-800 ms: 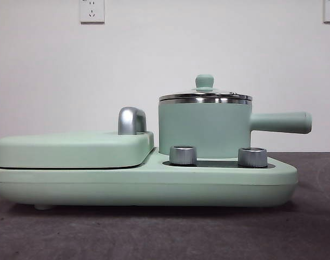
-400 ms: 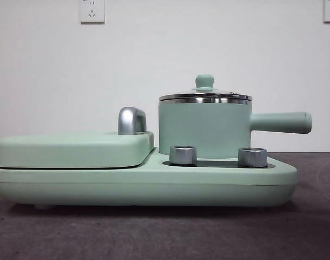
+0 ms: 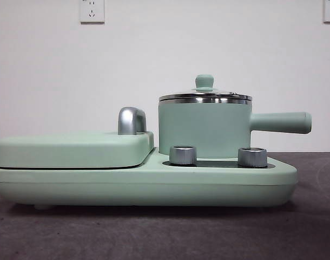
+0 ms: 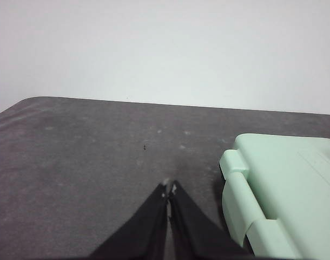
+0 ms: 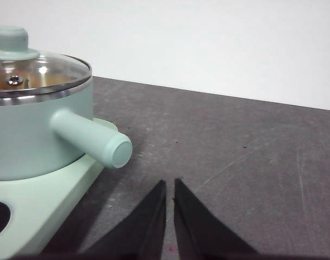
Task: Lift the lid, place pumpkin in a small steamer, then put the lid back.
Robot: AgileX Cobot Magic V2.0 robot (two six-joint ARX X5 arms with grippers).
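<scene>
The small steamer (image 3: 204, 127) stands on the right half of the mint-green cooker base (image 3: 143, 184), its long handle (image 3: 281, 122) pointing right. The lid (image 3: 205, 95) rests on it, knob up. Through the glass lid (image 5: 35, 70) in the right wrist view an orange-brown tint shows inside the steamer (image 5: 40, 135); I cannot tell whether it is the pumpkin. My right gripper (image 5: 170, 187) is shut, over the table just off the handle's end (image 5: 92, 138). My left gripper (image 4: 169, 189) is shut over bare table beside the cooker's flat cover (image 4: 284, 189).
A wide flat mint-green cover (image 3: 73, 149) with a chrome handle (image 3: 131, 120) fills the cooker's left half. Two steel dials (image 3: 183, 154) sit in front of the steamer. Dark grey table (image 3: 165, 233) runs around the cooker, with a white wall behind.
</scene>
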